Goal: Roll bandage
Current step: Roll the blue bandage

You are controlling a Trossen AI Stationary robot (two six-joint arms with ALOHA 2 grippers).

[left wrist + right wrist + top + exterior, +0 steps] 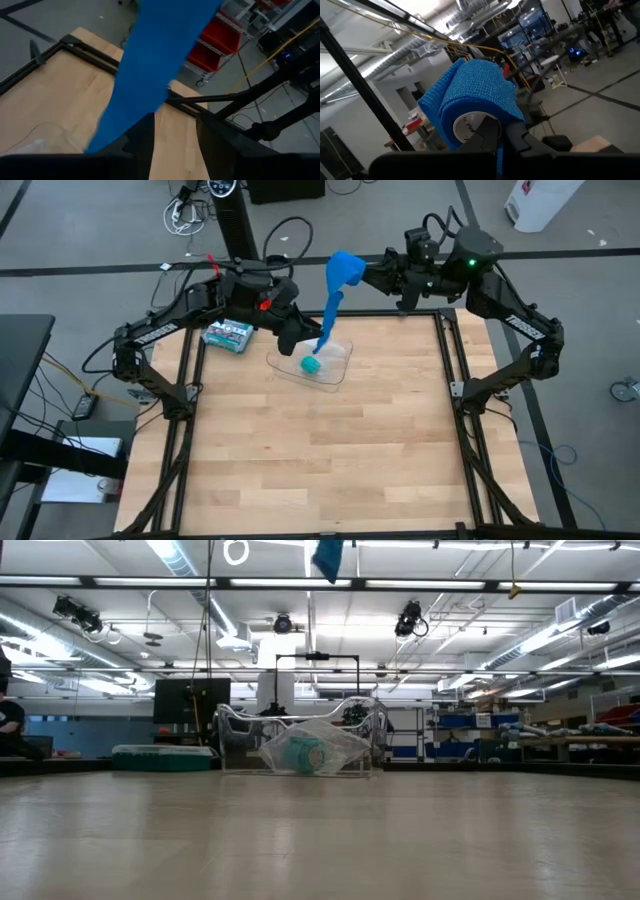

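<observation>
Clearly, the rolling is only partly done: the right gripper (501, 134), fingers closed, is gripping the rolled part of the bandage (341, 272) above the bench's (320, 450) far edge, while a loose tail is hanging beside the left gripper's (175, 135) parted fingers.

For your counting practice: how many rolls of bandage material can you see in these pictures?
2: the bright blue bandage roll held up in the right gripper, and a small teal-green roll in the clear tray. Others may be hidden.
</observation>
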